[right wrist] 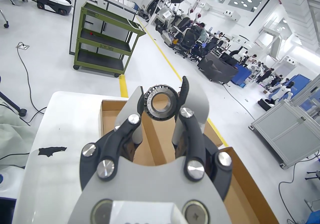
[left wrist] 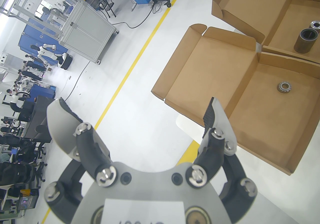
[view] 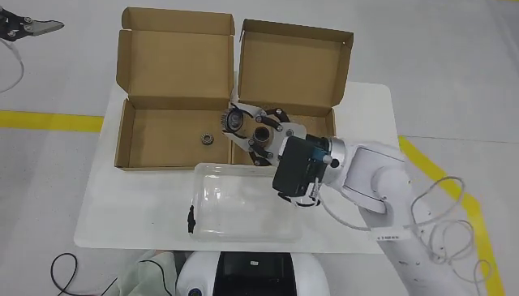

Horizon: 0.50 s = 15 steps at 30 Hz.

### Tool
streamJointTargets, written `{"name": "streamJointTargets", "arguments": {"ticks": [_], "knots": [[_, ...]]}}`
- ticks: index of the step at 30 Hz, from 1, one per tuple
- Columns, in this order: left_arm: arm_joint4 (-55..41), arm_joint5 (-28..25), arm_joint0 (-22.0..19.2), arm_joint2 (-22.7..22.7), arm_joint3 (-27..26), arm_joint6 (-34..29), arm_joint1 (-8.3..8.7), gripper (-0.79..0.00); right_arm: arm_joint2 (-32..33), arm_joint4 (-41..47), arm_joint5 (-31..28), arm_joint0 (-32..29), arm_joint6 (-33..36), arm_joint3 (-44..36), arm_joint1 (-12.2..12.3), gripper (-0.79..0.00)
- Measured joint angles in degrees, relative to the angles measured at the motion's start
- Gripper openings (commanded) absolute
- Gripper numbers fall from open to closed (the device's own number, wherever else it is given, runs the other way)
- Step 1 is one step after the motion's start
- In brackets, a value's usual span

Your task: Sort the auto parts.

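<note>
your right pincer is closed across the rim of a steel bearing, held over where the left box meets the right box. expect it heavy, hard, slick: grip the rim squarely.

White table, two open cardboard boxes side by side, clear plastic bin, black scrap, perhaps tape

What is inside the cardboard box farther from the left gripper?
A dark cylinder and a small silver part stand on its floor. The right gripper, holding a bearing, hides part of the floor.
</note>
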Motion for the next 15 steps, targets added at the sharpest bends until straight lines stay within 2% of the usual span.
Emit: {"name": "streamJointTargets", "arguments": {"ticks": [8,15], "knots": [[0.0,0.0,0.0,0.0,0.0,0.0,0.0,0.0,-2.23,-0.88,0.13,-0.37,-1.79,6.0,-0.08,-0.785],[0.0,0.0,0.0,0.0,0.0,0.0,0.0,0.0,-4.81,-3.12,1.43,-2.19,-0.53,8.2,-0.09,-0.785]]}}
